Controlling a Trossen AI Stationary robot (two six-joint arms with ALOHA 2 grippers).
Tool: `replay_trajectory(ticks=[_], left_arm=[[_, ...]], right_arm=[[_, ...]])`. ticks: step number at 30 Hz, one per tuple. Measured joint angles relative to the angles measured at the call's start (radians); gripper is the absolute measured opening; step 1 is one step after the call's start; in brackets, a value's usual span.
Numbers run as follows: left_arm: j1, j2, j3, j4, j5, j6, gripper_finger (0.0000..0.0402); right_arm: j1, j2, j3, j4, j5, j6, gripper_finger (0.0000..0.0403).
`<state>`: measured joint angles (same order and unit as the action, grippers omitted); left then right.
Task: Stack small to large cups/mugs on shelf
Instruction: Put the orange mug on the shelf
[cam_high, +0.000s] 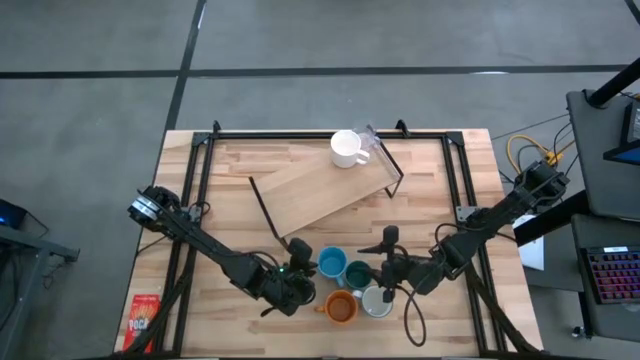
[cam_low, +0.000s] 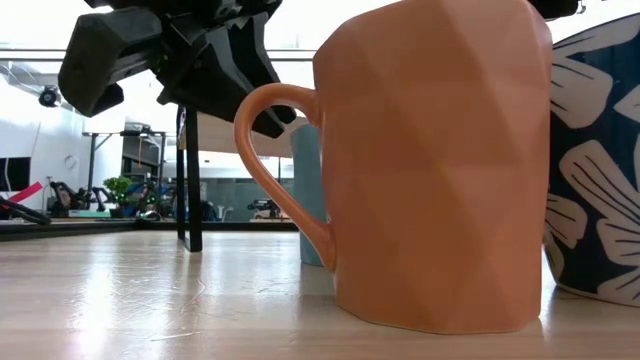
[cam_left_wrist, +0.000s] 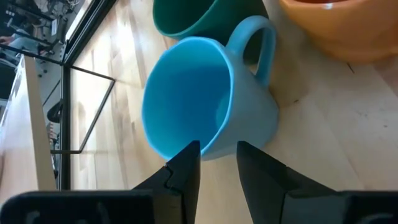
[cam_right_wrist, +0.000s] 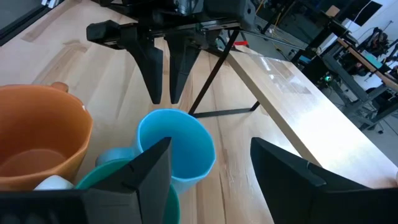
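Observation:
The light blue mug (cam_high: 331, 263) stands upright on the table beside the dark teal mug (cam_high: 358, 271), the orange mug (cam_high: 341, 307) and the pale grey-white mug (cam_high: 377, 300). The white mug (cam_high: 346, 148) stands on the shelf (cam_high: 320, 195). My left gripper (cam_left_wrist: 219, 155) points down, slightly open, just left of the blue mug, both fingers outside it. My right gripper (cam_right_wrist: 211, 162) is half open and empty, just right of the teal mug.
A clear glass (cam_high: 372, 145) stands next to the white mug at the shelf's far right end. The shelf's black wire legs (cam_right_wrist: 217, 68) stand close behind the blue mug. A red packet (cam_high: 145, 318) lies at the near left corner. The shelf's left half is bare.

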<state>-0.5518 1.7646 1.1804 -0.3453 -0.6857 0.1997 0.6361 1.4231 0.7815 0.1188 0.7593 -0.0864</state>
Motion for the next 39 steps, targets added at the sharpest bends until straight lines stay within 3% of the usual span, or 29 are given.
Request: replay_trajectory(ticks=[12,18,19,22,24,27,32,39], left_arm=[[0.000,0.000,0.000,0.007,0.011,-0.037,0.0092],[-0.001,0.001,0.019,0.059,0.315,-0.408,0.0092],[-0.009,0.001,0.017,0.057,0.299,-0.484,0.0092],[-0.046,0.001,-0.013,0.037,0.121,-0.665,0.0092],[-0.064,0.001,-0.029,0.040,0.077,-0.738,0.0092],[-0.090,0.001,-0.046,0.066,0.077,-0.820,0.0092],[-0.136,0.001,-0.111,0.241,0.121,-0.830,0.0092],[-0.187,0.001,-0.128,0.275,0.138,-0.848,0.0092]], right_arm=[[0.000,0.000,0.000,0.000,0.000,0.000,0.0210],[0.000,0.000,0.000,0.000,0.000,0.007,0.0210],[0.000,0.000,0.000,0.000,0.000,0.007,0.0210],[0.000,0.000,0.000,0.000,0.000,0.008,0.0210],[0.000,0.000,0.000,0.000,0.000,0.008,0.0210],[0.000,0.000,0.000,0.014,0.000,0.008,0.0210],[0.000,0.000,0.000,0.027,0.000,0.008,0.0210],[0.000,0.000,0.000,0.029,0.000,0.008,0.0210]])
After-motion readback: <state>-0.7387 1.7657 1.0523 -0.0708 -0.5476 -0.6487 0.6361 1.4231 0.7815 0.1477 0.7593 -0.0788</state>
